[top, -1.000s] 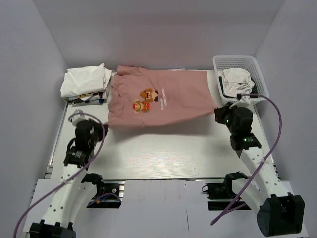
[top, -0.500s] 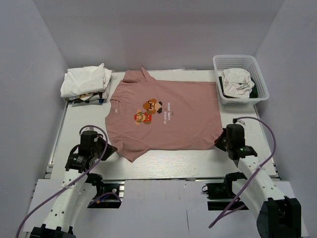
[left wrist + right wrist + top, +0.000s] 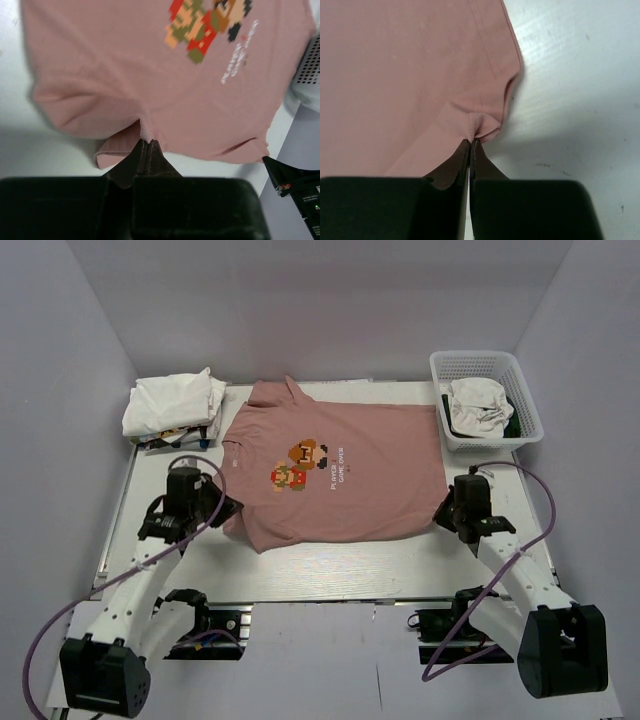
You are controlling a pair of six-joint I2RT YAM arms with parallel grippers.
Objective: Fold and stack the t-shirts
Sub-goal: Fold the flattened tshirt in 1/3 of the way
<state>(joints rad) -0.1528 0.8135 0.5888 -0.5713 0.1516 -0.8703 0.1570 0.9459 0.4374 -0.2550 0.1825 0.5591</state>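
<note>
Now | white table (image 3: pixel 330 565) | pink t-shirt (image 3: pixel 340 490) spread | lavender walls (image 3: pixel 320 300)

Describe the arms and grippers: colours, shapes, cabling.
Both arms have white link shells with black joint housings and black bases: left arm, right arm. A purple cable loops along each. The left gripper and right gripper are black, tapering to thin wedge tips. No markings legible.

A white mesh basket (image 3: pixel 486 358) stands at the far right corner of the pale table (image 3: pixel 350 562). A dark, possibly green, item (image 3: pixel 514 426) shows inside its right wall.
</note>
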